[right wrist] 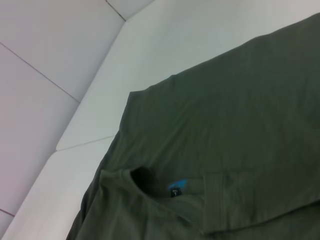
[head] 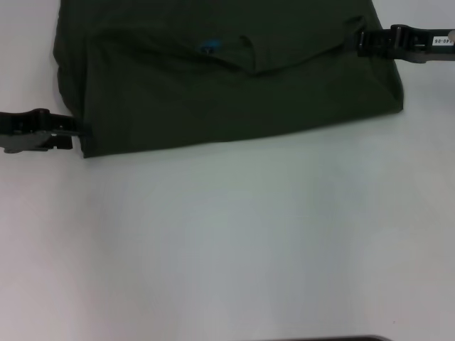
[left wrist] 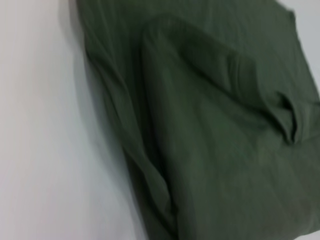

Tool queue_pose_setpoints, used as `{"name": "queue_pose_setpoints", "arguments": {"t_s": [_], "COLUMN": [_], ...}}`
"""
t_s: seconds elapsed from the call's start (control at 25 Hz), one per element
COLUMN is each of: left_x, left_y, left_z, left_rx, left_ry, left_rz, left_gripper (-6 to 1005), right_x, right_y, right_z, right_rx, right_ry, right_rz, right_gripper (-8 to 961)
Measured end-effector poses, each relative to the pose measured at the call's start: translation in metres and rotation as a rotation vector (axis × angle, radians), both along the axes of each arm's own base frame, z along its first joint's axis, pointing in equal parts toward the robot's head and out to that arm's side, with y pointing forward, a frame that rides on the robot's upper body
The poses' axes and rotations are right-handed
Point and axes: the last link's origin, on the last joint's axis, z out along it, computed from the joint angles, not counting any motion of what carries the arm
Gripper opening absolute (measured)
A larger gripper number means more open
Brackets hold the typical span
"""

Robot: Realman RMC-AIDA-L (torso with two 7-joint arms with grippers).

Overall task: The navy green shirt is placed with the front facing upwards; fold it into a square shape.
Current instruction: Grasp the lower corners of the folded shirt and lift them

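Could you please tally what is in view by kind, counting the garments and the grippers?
Shirts: 1, the navy green shirt
Grippers: 2, the left gripper and the right gripper
Total: 3

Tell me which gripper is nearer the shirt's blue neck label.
Right. The right gripper sits at the shirt's right edge, level with the blue label; the left gripper is lower, at the left corner.

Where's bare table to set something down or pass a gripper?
Free: the wide white table nearer the robot than the navy green shirt, and the strip beyond its far edge in the right wrist view. Crowded: the shirt's two side edges, where the left gripper and right gripper sit.
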Motion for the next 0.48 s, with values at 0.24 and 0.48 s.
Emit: {"name": "queue_pose_setpoints", "arguments": {"t_s": [0.24,0.48], "left_x": [0.002,0.000], "left_y": [0.004,0.010], "left_z": [-0.006,-0.016], "left_rx": [0.007,0.010], "left_ry": [0.014,0.046], "left_rz": [0.006,0.017], "left_gripper": [587,609], "right_x": [0.002,0.003], "right_y": [-0.002,-0.003], "right_z": [-0.002,-0.001], "right_rx": [-0.004,0.000], "right_ry": [0.003,0.012], "right_rz": [-0.007,-0.013], "right_gripper": [517,517]}}
